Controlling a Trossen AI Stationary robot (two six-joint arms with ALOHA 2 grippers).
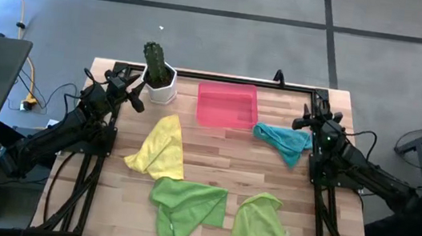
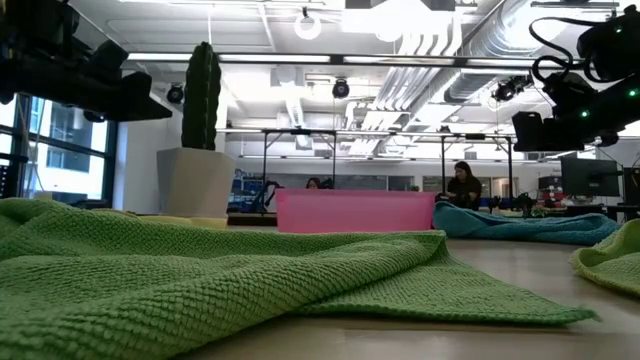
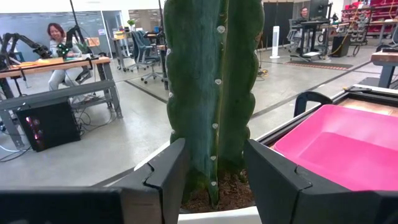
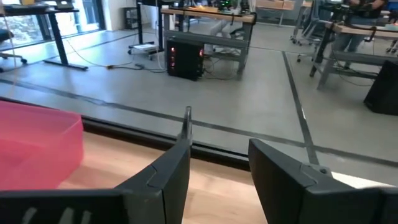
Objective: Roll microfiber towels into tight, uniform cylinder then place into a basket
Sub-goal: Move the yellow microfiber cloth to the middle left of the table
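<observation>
Four microfiber towels lie loose and crumpled on the wooden table: a yellow one [image 1: 160, 148] left of centre, a lime green one [image 1: 188, 205] at the near middle, a second lime green one [image 1: 262, 225] to its right, and a teal one [image 1: 283, 141] beside the basket. The pink basket [image 1: 227, 104] stands at the far middle with nothing in it. My left gripper [image 1: 139, 101] hovers open at the far left, pointing at the cactus pot. My right gripper [image 1: 301, 123] hovers open at the far right, above the teal towel's far edge. Neither touches anything.
A white pot [image 1: 162, 88] with a tall green cactus [image 3: 211, 93] stands at the far left, close in front of my left gripper and left of the basket [image 3: 336, 149]. A black frame [image 1: 303, 87] runs along the table's edges. Bare wood shows at the table's centre.
</observation>
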